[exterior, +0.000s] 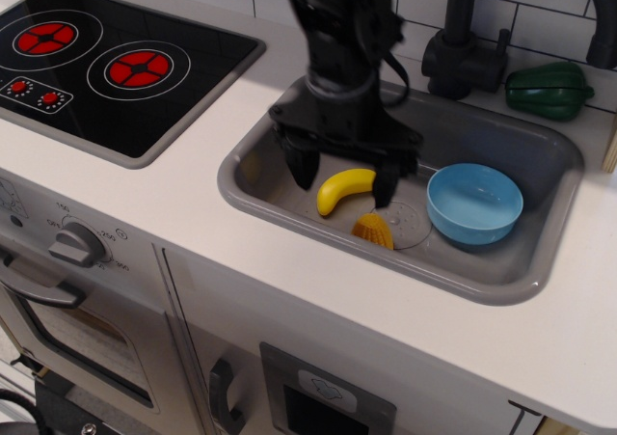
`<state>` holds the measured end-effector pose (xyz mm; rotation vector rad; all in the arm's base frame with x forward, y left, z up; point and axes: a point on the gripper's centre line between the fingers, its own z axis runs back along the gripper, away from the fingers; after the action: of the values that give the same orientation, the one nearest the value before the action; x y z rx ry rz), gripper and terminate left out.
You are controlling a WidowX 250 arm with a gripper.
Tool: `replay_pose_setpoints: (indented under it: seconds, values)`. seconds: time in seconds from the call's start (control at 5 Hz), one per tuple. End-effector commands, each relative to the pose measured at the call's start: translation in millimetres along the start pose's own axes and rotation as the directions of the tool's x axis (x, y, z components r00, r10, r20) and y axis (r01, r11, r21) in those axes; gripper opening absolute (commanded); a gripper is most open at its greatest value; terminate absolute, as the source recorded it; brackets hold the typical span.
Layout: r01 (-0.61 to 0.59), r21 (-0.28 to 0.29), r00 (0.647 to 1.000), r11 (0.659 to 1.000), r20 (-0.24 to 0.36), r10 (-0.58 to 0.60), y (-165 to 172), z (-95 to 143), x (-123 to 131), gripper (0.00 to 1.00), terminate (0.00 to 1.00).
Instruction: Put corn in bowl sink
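Note:
The orange-yellow corn (372,231) lies on the floor of the grey sink (540,279), near its front, by the drain disc (413,225). A smooth yellow banana (339,188) lies just behind and left of it. The light-blue bowl (474,203) stands in the sink to the right of the corn, upright and empty. My black gripper (343,178) is open, lowered into the sink, with its fingers straddling the banana; the right fingertip (385,194) is just above the corn. It holds nothing.
A black faucet (472,40) stands behind the sink, with a green toy pepper (548,90) to its right. A black stove top with red burners (96,64) is on the counter to the left. The white counter edge runs in front.

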<state>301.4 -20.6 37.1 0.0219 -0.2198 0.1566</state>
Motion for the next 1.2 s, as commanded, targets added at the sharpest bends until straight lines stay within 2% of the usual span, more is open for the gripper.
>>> replay_pose_setpoints:
  seconds: [0.0, 0.2, 0.4, 0.6, 0.8, 1.0]
  values:
    - [-0.001, 0.026, 0.999, 1.000, 0.032, 0.000, -10, -6, 2, 1.00, 0.00]
    - [0.007, 0.044, 1.000, 0.999, 0.008, -0.007, -13, -21, 2, 1.00, 0.00]
    - [0.009, 0.088, 1.000, 0.996, 0.021, -0.011, -14, -30, 2, 1.00, 0.00]
    - [0.041, 0.090, 0.999, 0.995, -0.013, -0.040, -19, -39, 3, 1.00, 0.00]
    - [0.044, 0.076, 0.999, 0.996, -0.015, -0.043, -24, -39, 3, 1.00, 0.00]
    - [0.053, 0.081, 0.999, 0.995, -0.011, -0.052, -24, -39, 2, 0.00, 0.00]
